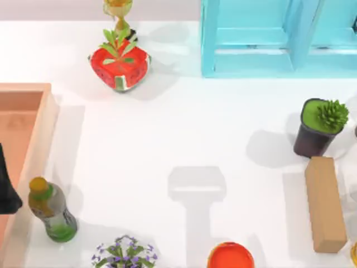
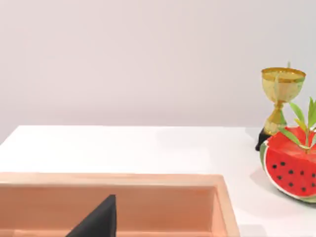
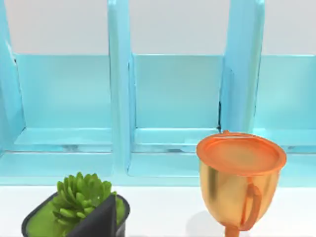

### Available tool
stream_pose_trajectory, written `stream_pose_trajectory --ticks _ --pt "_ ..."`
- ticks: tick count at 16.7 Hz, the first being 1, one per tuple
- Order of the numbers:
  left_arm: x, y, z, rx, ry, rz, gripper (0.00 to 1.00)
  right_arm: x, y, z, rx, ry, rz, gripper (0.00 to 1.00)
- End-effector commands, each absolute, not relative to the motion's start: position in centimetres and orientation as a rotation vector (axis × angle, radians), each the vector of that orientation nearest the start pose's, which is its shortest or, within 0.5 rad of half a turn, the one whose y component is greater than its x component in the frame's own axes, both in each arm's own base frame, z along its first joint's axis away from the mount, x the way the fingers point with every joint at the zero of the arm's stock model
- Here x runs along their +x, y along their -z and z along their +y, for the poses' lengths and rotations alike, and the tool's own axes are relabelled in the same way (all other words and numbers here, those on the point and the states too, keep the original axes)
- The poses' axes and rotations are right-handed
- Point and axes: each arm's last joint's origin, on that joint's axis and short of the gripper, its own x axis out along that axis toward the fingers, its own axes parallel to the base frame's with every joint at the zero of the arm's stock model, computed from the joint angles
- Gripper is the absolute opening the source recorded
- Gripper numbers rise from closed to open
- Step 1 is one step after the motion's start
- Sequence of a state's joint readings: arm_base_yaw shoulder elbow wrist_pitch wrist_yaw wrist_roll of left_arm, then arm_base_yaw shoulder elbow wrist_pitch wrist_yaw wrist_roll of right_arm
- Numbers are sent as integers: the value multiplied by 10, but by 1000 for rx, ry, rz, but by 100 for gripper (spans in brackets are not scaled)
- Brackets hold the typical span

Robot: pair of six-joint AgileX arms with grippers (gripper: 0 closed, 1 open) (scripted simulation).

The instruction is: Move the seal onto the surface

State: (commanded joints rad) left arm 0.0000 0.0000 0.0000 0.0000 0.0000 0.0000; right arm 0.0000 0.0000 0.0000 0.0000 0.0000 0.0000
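The seal is hidden from every view. The surface is the glossy white tabletop and takes up the middle of the top view; it also appears in the left wrist view. My left gripper is a dark shape at the top view's left edge, over the tan wooden tray. A dark part of my left gripper hangs inside the tray. In the right wrist view, a dark part of my right gripper sits in front of the succulent pot.
A green bottle stands by the tray. A watermelon planter and a gold trophy stand at the back left, a blue shelf at the back right. Succulent pot, long wooden block, orange cup and purple flowers ring the middle.
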Motion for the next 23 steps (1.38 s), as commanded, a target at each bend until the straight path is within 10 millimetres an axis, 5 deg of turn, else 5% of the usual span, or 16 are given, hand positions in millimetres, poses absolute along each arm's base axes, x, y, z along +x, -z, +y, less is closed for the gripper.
stream_pose_trajectory --ticks 4,10,17,23 --pt "106 -166 0 10 -13 31 100 106 -160 -1 0 0 0 100" --pt "120 -214 11 79 -82 365 100 106 -160 -1 0 0 0 100" --pt "198 -235 46 88 -73 1111 100 106 -160 -1 0 0 0 100" --pt "255 -234 84 38 -9 1485 100 106 -160 -1 0 0 0 100"
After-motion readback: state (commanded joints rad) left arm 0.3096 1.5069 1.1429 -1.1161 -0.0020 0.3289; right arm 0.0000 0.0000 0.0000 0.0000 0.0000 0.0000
